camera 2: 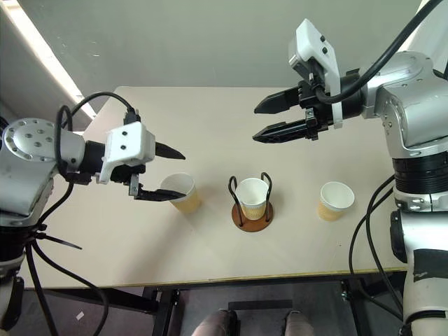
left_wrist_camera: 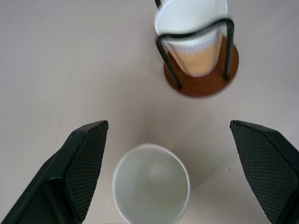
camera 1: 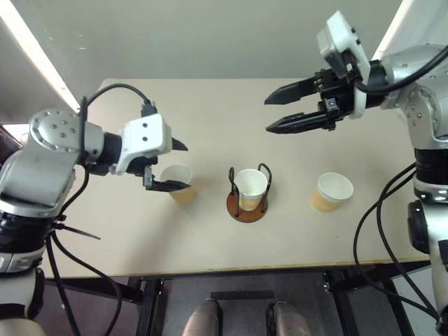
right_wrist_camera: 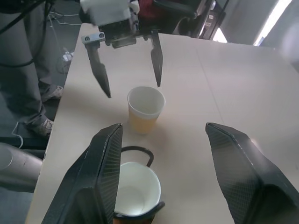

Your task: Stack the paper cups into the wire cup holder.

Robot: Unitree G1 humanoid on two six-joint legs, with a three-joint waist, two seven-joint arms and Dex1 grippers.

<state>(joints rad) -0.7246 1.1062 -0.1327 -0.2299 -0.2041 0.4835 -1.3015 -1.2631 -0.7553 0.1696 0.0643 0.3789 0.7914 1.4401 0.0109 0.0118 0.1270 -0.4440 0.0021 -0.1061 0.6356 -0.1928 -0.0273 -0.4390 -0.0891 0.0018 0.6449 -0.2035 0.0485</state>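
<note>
While one cup (camera 1: 250, 187) already stands upright inside the wire cup holder (camera 1: 247, 209) at the middle of the table (camera 1: 210, 105), the head views show two more cups loose on either side: the left cup (camera 1: 178, 182) and the right cup (camera 1: 332, 191). The left gripper (camera 1: 170, 165) hangs just above and beside the left cup with its fingers spread wide and empty, one fingertip over the rim. The right gripper (camera 1: 269, 117) sits high above the table behind the holder, fingers parted, holding nothing, well apart from the right cup.

From the left wrist view, the left cup lies between the two wide fingers (left_wrist_camera: 84, 163), mouth up, axis vertical, with the holder just beyond it. So the left arm is the nearer one for the next pick.

From the right wrist view, the tan-sided, white-lined left cup stands upright beneath the left gripper, untouched.
</note>
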